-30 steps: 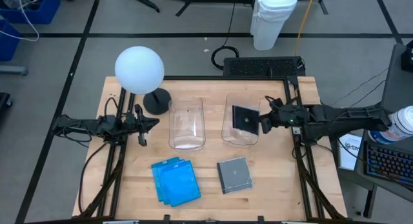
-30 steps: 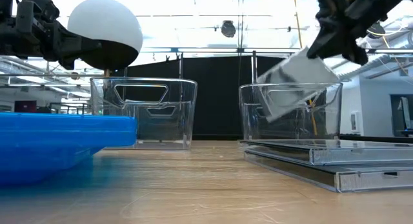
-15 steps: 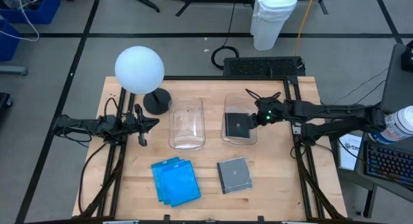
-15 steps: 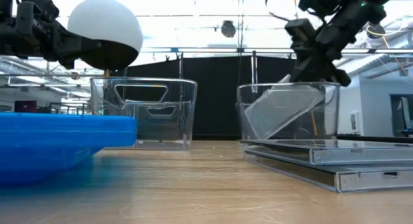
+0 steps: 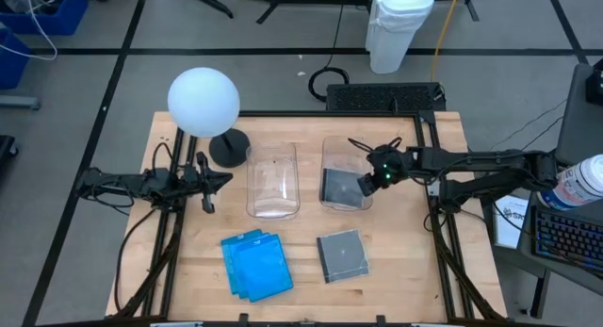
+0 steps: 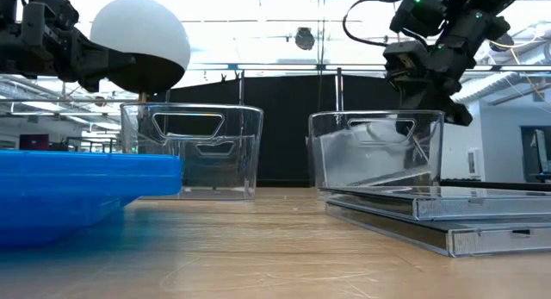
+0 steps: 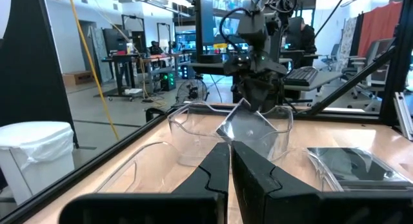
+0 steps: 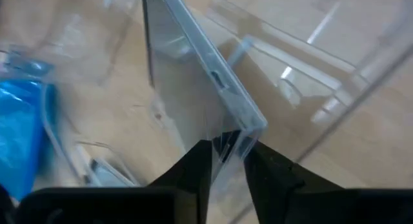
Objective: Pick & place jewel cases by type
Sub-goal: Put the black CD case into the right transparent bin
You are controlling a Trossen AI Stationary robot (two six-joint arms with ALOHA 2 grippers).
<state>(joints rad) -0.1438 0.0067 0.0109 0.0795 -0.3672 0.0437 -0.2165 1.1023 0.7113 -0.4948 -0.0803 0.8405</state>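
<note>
Just below my right gripper [image 5: 369, 184] sits the clear bin [image 5: 346, 145] I am reaching into, and a second clear bin [image 5: 272, 179] stands beside it, farther from me toward my left arm. Nearer the table's front edge than my gripper lies a stack of clear cases [image 5: 341, 254] with dark inserts, and beyond that, toward the left arm's side, a stack of blue cases [image 5: 255, 265]. A white globe lamp [image 5: 203, 103] stands well off behind the far bin. Between me and the bin floor the tilted case and the bin's wall stand close, right beside my fingers.

My right gripper's fingers [image 8: 193, 164] sit on either side of the corner of a clear case [image 5: 337, 185]; the wrist view shows the case edge between them, touching. I cannot tell whether they press it or have let go. The case is inside the bin, tilted, its low edge down on the bin floor and its high edge up at my fingertips, as the low view shows [image 6: 370, 157].

My left gripper [image 5: 224, 178] waits off beside the far bin, fingers closed together with nothing between them [image 7: 230, 164].
</note>
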